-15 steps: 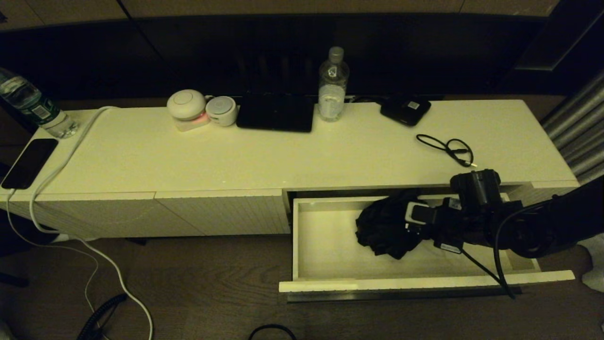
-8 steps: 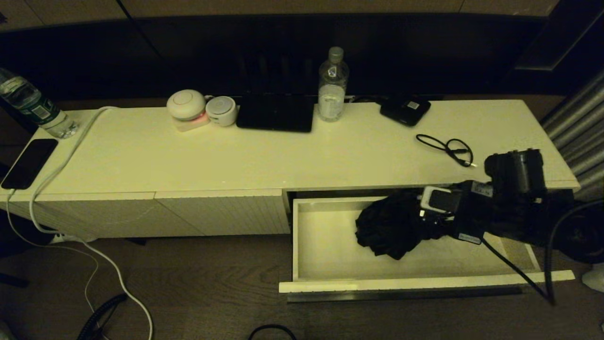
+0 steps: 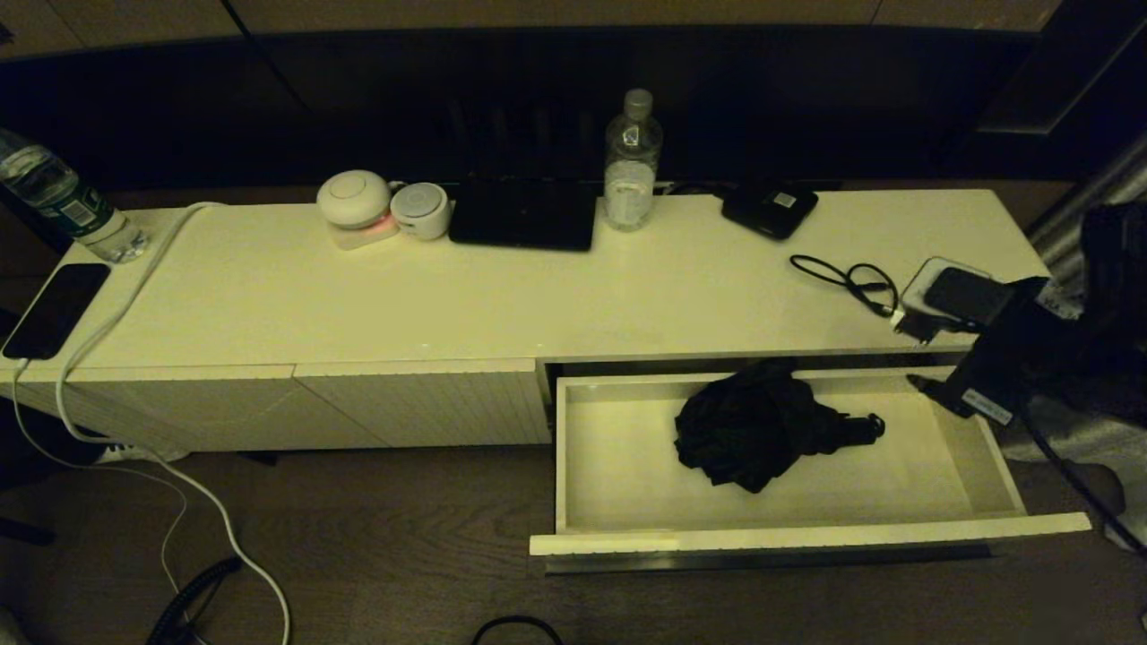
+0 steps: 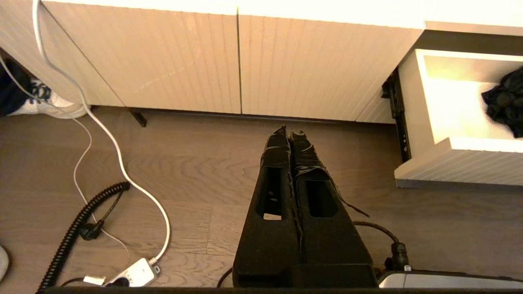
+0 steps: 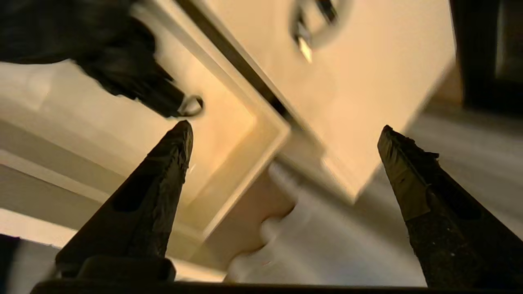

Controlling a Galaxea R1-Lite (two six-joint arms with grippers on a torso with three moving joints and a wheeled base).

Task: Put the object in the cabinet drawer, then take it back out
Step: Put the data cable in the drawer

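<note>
With the folded black umbrella [image 3: 762,430] lying loose in the open cabinet drawer [image 3: 789,537], I hold the right gripper [image 5: 286,130] spread wide and empty off the drawer's right end, and should re-approach low, squarely over its handle end.

Two water bottles stand on the cabinet top [image 3: 538,296]: one [image 3: 633,161] at the back near the middle, one [image 3: 63,202] at its left end. One phone [image 3: 56,309] lies beside that left bottle. Two round white gadgets [image 3: 381,209] sit touching each other. One open cabinet drawer [image 3: 806,536] holds one black bundle [image 3: 753,433] (an umbrella, by its handle). Two grippers show: the left gripper [image 4: 289,132] and the right gripper [image 5: 284,132].
</note>
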